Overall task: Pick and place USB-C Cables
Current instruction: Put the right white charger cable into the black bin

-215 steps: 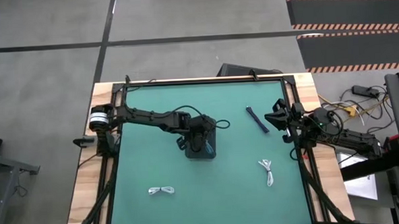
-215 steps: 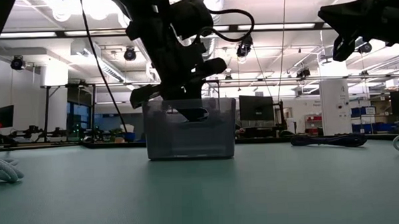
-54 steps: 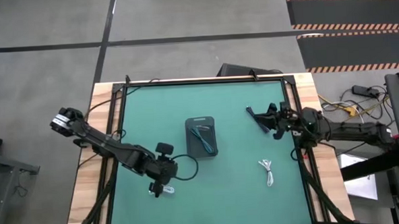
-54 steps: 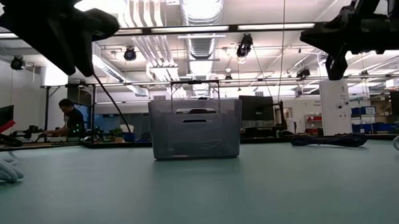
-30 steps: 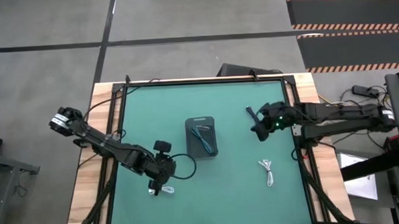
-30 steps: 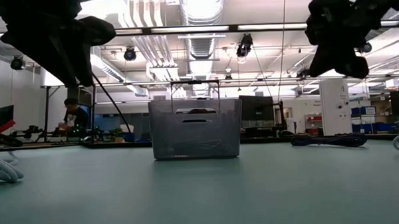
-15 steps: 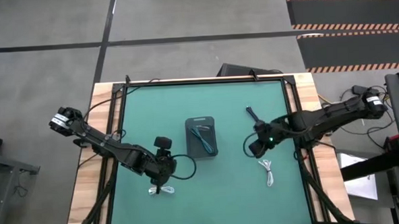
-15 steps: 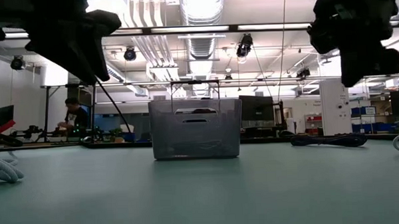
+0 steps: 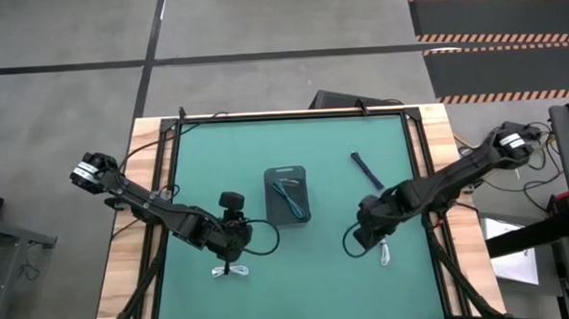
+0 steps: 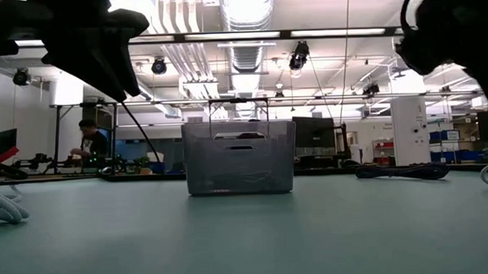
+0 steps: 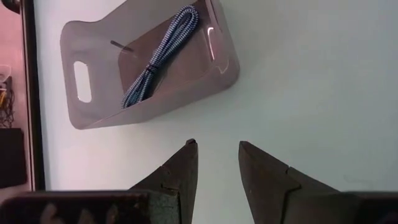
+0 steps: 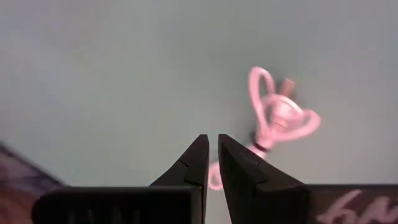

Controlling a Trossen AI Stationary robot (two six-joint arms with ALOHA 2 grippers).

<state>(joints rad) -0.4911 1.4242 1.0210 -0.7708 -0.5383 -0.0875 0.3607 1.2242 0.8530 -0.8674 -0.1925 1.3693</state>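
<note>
A white USB-C cable (image 9: 230,271) lies flat near the table's near-left area, just nearward of my left gripper (image 9: 235,240). That gripper hovers open (image 11: 217,149) and faces the grey tray (image 9: 287,194). A blue-and-white cable (image 11: 158,59) lies in the tray. A dark cable (image 9: 366,168) rests on the mat, far right. A second white cable (image 9: 383,247) lies at the near right. My right gripper (image 9: 365,235) hangs shut just left of it, clear of it; the right wrist view shows this cable (image 12: 277,115) beyond the fingertips (image 12: 213,140).
The green mat (image 9: 338,282) is bare between the two white cables and in front of the tray. In the low view the tray (image 10: 239,157) stands mid-table, with a white cable (image 10: 2,206) at the left edge and the dark cable (image 10: 400,171) at the right.
My right gripper has swung from beside the dark cable at the far right toward the near edge, stopping over the mat beside the right white cable. My left arm has drawn back from the tray toward the near edge, leaving the left white cable partly hidden in the high view.
</note>
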